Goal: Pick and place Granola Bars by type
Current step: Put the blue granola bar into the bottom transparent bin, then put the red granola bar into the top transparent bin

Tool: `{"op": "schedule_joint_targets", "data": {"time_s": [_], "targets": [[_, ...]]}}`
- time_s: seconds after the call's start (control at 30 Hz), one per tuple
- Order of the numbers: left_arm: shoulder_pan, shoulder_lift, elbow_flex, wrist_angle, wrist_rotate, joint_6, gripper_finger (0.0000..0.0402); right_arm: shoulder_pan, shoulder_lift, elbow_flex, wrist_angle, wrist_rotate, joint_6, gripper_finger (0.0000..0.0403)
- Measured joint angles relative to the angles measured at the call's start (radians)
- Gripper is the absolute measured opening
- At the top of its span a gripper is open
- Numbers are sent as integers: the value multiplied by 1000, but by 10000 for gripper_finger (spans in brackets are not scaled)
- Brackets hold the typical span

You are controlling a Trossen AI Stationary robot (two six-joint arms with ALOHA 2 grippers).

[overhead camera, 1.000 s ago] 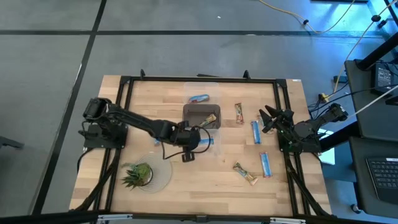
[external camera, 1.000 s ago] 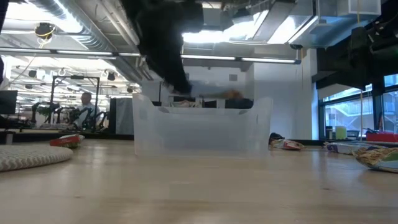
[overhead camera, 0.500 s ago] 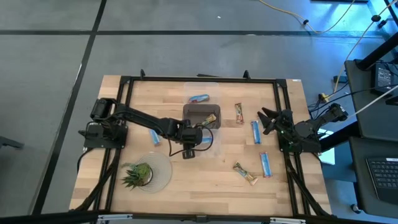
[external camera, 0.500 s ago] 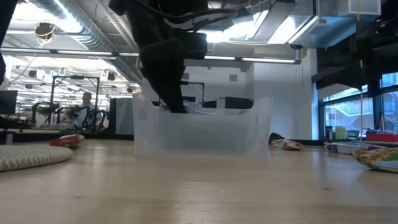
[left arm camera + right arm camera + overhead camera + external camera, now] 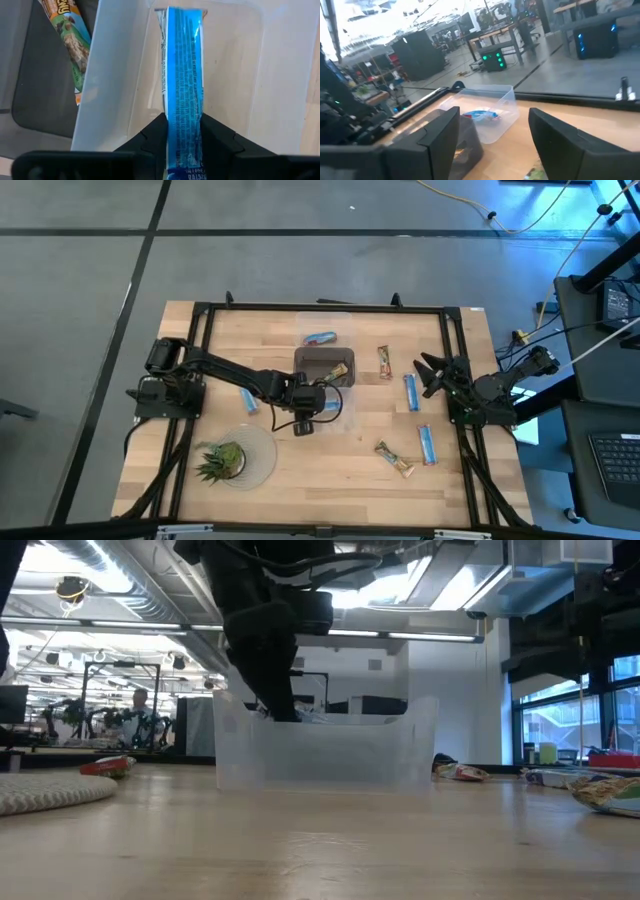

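**Holding a blue bar inside the clear bin**

Reaching toward the table's middle, the left gripper [image 5: 322, 402] has its fingers [image 5: 150, 142] pinched on a blue granola bar [image 5: 183, 85], which sticks straight out ahead of them, down inside a clear bin [image 5: 114, 75]. Just beside that bin, across its wall from the gripper, a dark tray [image 5: 35, 95] holds a brown-and-green bar [image 5: 70, 42]. Well apart on the right edge, the right gripper [image 5: 428, 372] waits with fingers [image 5: 427, 142] spread wide. Near it lie two more blue bars [image 5: 410, 392] [image 5: 427, 444], a brown bar [image 5: 384, 361] and a gold bar [image 5: 394, 459]. Another blue bar [image 5: 247, 400] lies beside the left arm.
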Motion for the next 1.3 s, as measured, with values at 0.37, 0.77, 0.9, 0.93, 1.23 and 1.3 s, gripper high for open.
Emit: {"op": "schedule_joint_targets", "data": {"time_s": [0.37, 0.77, 0.9, 0.93, 1.23, 1.3], "targets": [[0, 0, 0, 0, 5, 37, 160, 0, 0, 0, -1, 35, -37, 239], [28, -64, 71, -200, 30, 71, 205, 0, 0, 0, -2, 119, -59, 239], [56, -137, 106, -318, 12, 163, 201, 0, 0, 0, -7, 121, -58, 239], [63, -156, 111, -330, 2, 187, 201, 0, 0, 0, -9, 121, -57, 239], [98, -273, 113, -275, -14, 262, 202, 0, 0, 0, -8, 198, -53, 239], [104, -277, 113, -307, -14, 271, 201, 0, 0, 0, -9, 220, -47, 239]]}}
